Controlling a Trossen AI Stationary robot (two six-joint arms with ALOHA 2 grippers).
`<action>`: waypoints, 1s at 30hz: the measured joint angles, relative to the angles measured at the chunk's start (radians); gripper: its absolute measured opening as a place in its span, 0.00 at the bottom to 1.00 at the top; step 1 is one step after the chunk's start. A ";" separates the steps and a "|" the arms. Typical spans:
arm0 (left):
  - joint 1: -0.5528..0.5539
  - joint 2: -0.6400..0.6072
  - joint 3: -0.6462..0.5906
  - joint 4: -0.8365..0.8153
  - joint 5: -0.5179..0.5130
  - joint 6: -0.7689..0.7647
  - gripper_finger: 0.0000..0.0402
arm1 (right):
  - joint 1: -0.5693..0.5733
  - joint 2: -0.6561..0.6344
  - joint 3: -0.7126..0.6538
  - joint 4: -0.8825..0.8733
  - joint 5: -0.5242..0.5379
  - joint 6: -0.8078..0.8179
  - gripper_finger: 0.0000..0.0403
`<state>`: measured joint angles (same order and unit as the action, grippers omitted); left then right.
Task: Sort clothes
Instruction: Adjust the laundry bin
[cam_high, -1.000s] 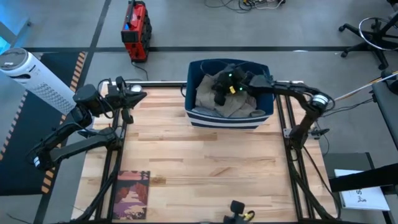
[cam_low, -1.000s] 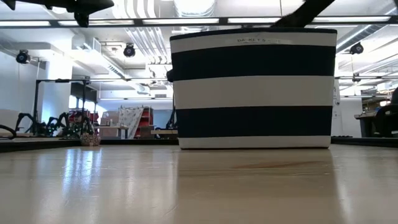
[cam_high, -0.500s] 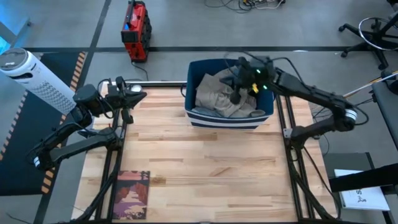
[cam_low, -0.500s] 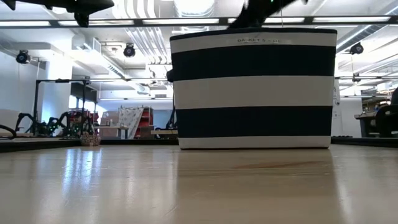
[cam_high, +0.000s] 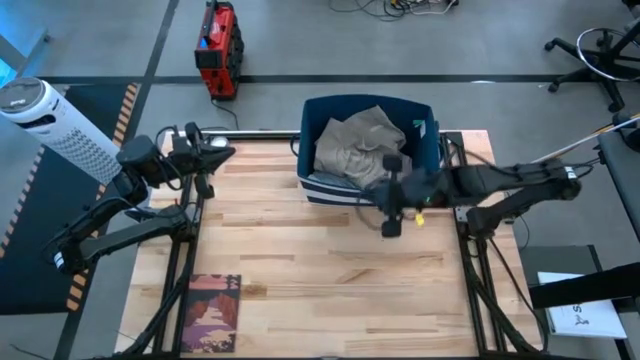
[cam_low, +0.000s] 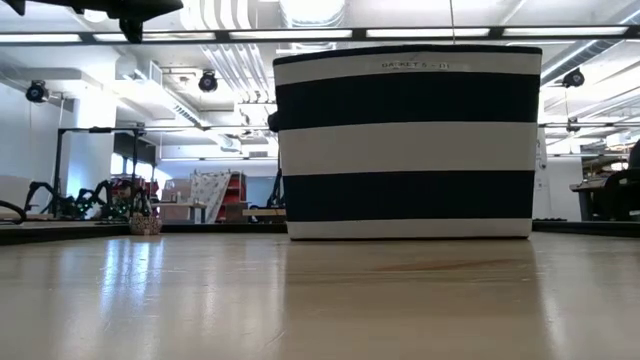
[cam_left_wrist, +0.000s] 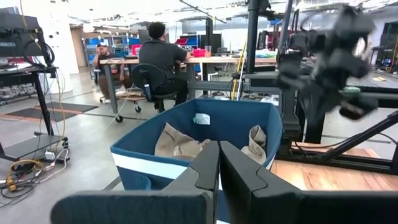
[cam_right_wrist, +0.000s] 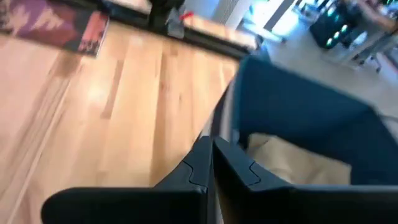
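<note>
Now right gripper (cam_high: 388, 226) over table (cam_high: 300, 290) beside basket (cam_high: 312, 187), fingers closed, empty. Left gripper (cam_high: 203, 170) closed, empty, at table edge. Khaki garment (cam_high: 355, 145) in basket.

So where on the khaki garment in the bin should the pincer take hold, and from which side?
Take the khaki garment at its raised, crumpled fold near the middle, coming straight down from above. The striped bin walls it in on every side, so only the top is open, and a bunched ridge probably gives the fingers more to pinch than flat cloth.

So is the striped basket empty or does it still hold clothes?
It holds clothes: the striped basket has crumpled khaki-beige fabric filling it in the high view. What lies underneath is hidden.
</note>
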<state>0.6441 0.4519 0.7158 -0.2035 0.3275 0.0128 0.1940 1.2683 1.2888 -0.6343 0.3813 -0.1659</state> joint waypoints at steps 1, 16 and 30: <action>0.000 0.000 0.004 -0.002 0.000 0.000 0.00 | 0.017 0.016 0.000 -0.023 0.011 0.020 0.00; 0.000 -0.001 0.008 -0.055 -0.026 0.029 0.00 | 0.007 0.229 -0.016 -0.231 0.179 0.192 0.00; 0.000 -0.003 0.008 -0.056 -0.030 0.030 0.00 | -0.163 0.232 -0.064 -0.219 0.250 0.113 0.00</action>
<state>0.6439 0.4492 0.7238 -0.2592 0.2977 0.0429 0.0312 1.4998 1.2251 -0.8529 0.6317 -0.0527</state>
